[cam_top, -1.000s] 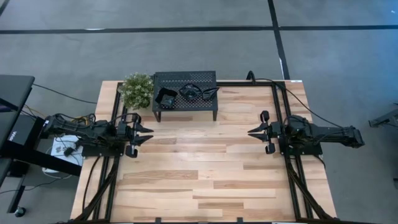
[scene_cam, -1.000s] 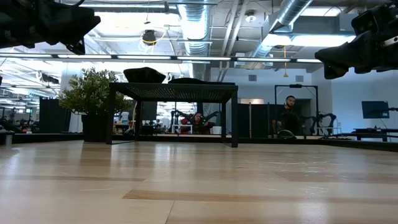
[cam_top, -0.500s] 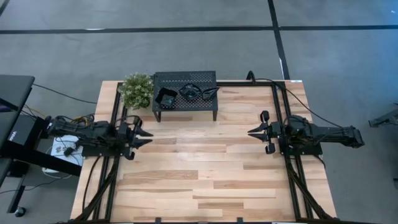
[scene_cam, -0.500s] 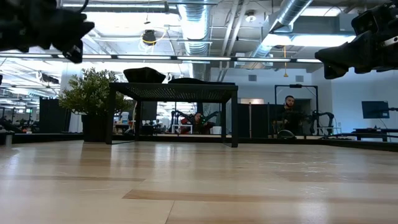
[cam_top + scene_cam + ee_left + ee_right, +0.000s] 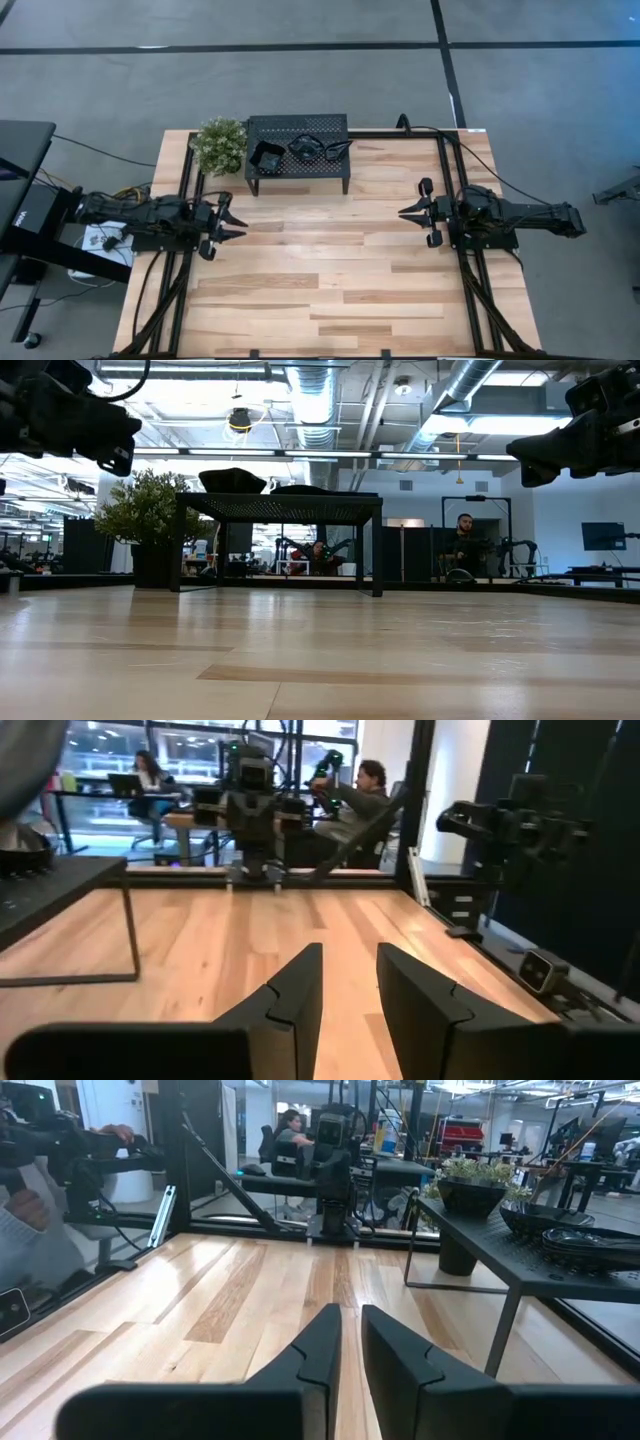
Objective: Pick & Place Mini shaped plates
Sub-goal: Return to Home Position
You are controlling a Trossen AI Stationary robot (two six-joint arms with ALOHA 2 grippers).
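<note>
Several mini shaped plates (image 5: 305, 149), small and glossy black, lie on top of a black perforated stand (image 5: 297, 172) at the table's far side. One is square (image 5: 266, 157). The low view shows them as dark humps (image 5: 233, 480) on the stand. My left gripper (image 5: 237, 222) hovers level near the table's left edge, open and with nothing in it (image 5: 350, 955). My right gripper (image 5: 402, 212) hovers level by the right edge. Its fingers stand a narrow gap apart, with nothing between them (image 5: 351, 1312). Both grippers are well clear of the stand.
A small potted plant (image 5: 220, 145) stands at the stand's left end. Black frame rails (image 5: 448, 190) run along the table's sides and far edge. Bare wooden tabletop (image 5: 330, 270) lies between the arms. People sit at desks in the room beyond (image 5: 462, 545).
My left gripper has sunk a little, drifted slightly toward the table's near edge, and turned to point level across the table. My right arm has kept still. The plates have not moved.
</note>
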